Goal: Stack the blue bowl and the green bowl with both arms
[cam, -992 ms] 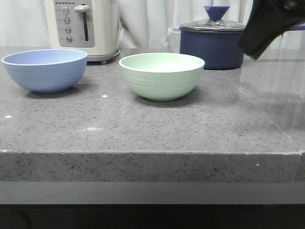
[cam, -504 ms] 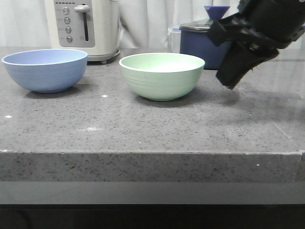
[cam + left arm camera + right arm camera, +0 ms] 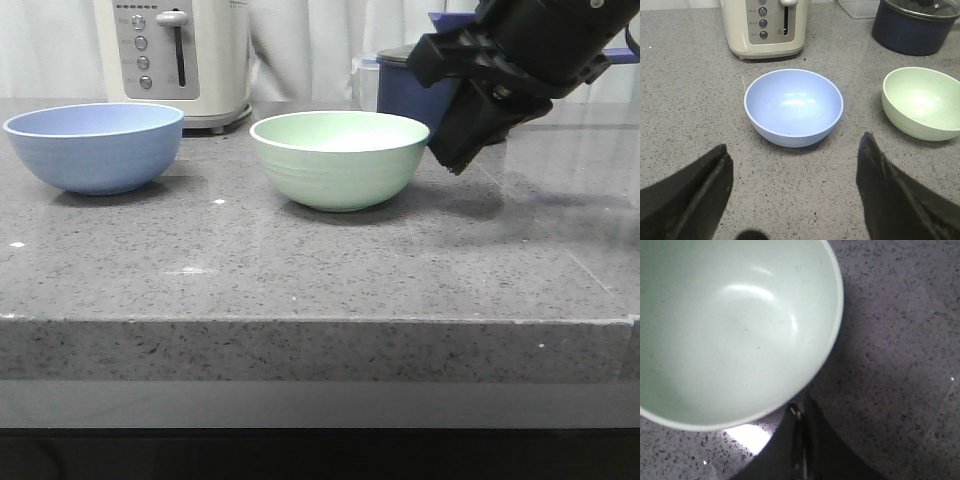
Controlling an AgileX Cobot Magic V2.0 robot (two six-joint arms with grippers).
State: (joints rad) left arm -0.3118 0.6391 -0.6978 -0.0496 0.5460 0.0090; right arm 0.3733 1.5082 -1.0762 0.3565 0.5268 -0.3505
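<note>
Sitting nearest on the grey stone counter [image 3: 300,270] is the green bowl [image 3: 340,158], upright, roughly centre in the front view; the blue bowl [image 3: 95,146] stands well apart to its left, a bit further back, also upright; both look bare inside. Right gripper [image 3: 462,150] hangs just beside the green bowl's right rim, tilted down toward it; contact is hard to judge from the front, probably a hair apart; right wrist view shows its fingers pressed together, tips at the bowl's outer edge [image 3: 800,412]. Left gripper [image 3: 795,200] hovers short of the blue bowl [image 3: 793,107], fingers spread wide, holding nothing. Behind the bowls: cream toaster [image 3: 175,60] past the blue one; navy lidded saucepan [image 3: 415,90] past the green one, partly hidden by the right arm.
</note>
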